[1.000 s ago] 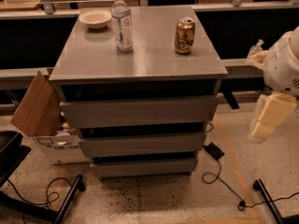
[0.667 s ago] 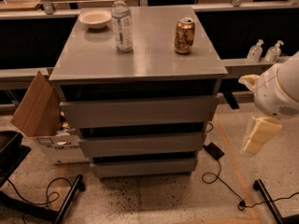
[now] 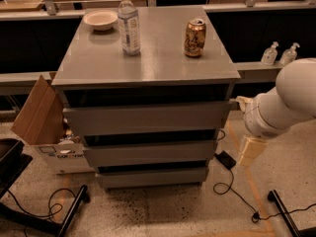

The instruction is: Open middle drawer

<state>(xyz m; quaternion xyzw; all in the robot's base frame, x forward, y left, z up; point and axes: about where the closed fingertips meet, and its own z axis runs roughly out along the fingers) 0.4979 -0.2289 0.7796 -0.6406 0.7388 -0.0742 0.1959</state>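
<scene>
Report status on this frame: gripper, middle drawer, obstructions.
Gripper low, right of cabinet, touching nothing. Middle drawer looks shut. Black adapter on floor beside gripper; nothing between gripper and drawer front.

the gripper (image 3: pixel 252 152) has sunk lower and leftward, nearing the middle drawer (image 3: pixel 148 153).

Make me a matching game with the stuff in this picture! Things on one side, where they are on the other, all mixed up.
Things:
1 bowl
2 can
3 middle drawer
4 tool

Places:
A right of the cabinet, down low
B back left of the cabinet top
C second front from the top
D right side of the cabinet top

Pairs: 1-B, 2-D, 3-C, 4-A
</scene>
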